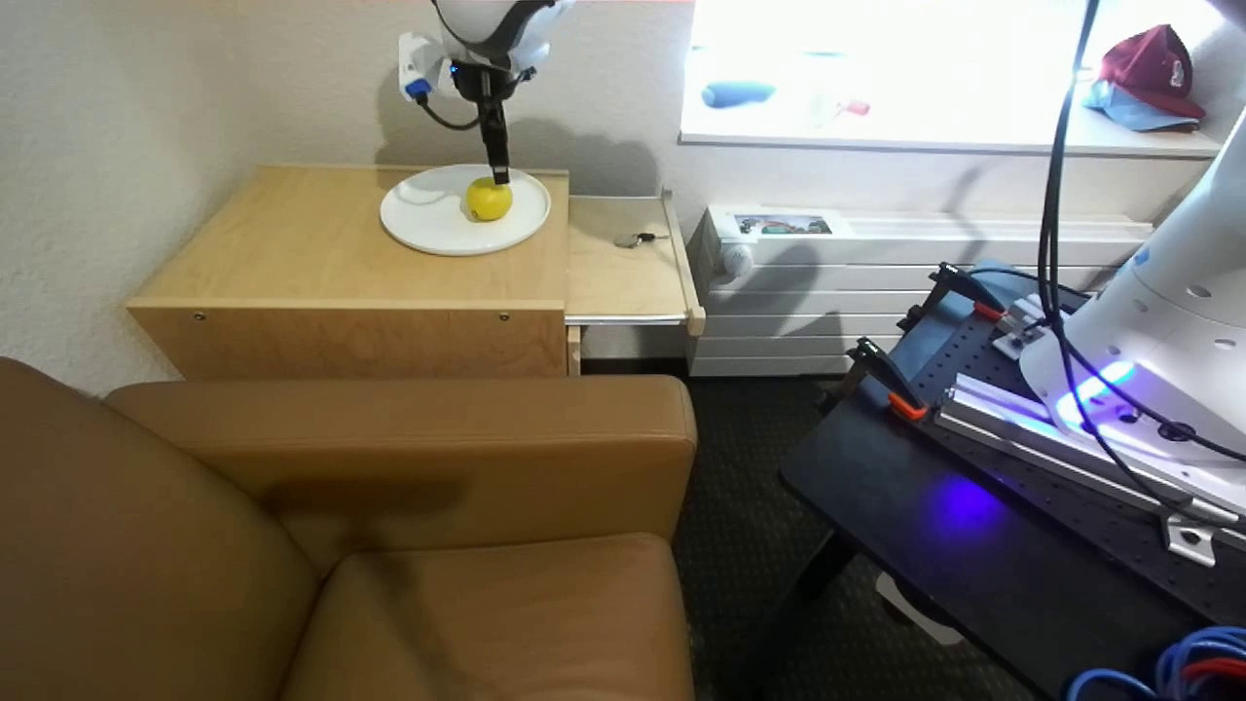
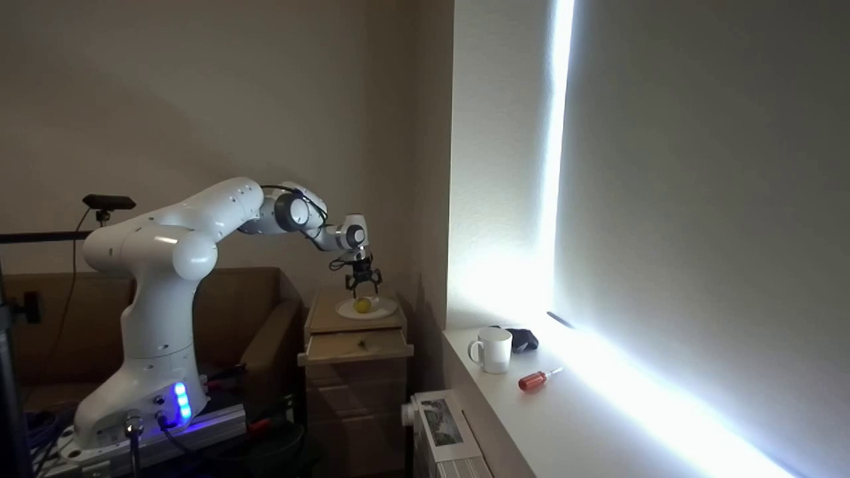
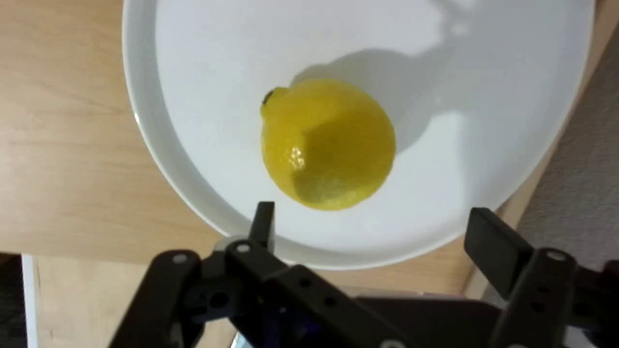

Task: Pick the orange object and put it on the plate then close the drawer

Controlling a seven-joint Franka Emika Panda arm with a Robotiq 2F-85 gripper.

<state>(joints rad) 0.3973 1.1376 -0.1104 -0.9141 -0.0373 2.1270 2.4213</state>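
The orange object is a yellow lemon-like fruit (image 1: 486, 204), (image 2: 362, 305), (image 3: 329, 145) lying on the white plate (image 1: 428, 231), (image 2: 386, 309), (image 3: 213, 140). The plate rests on top of the light-wood side table, near its edge on the drawer side. My gripper (image 1: 500, 179), (image 2: 366, 293), (image 3: 372, 215) points down over the plate. Its fingers are wide apart with nothing between them, and in the wrist view the fruit lies ahead of the fingertips, apart from them. The drawer (image 1: 623, 282), (image 2: 358, 354) is pulled out from the table.
Keys (image 1: 638, 239) lie in the drawer. The side table (image 1: 321, 258) stands against the wall, beside a brown sofa (image 1: 419, 419) and a white radiator (image 1: 818, 282). A windowsill holds a mug (image 2: 495, 350), a screwdriver (image 2: 533, 381) and a cap (image 1: 1151, 73).
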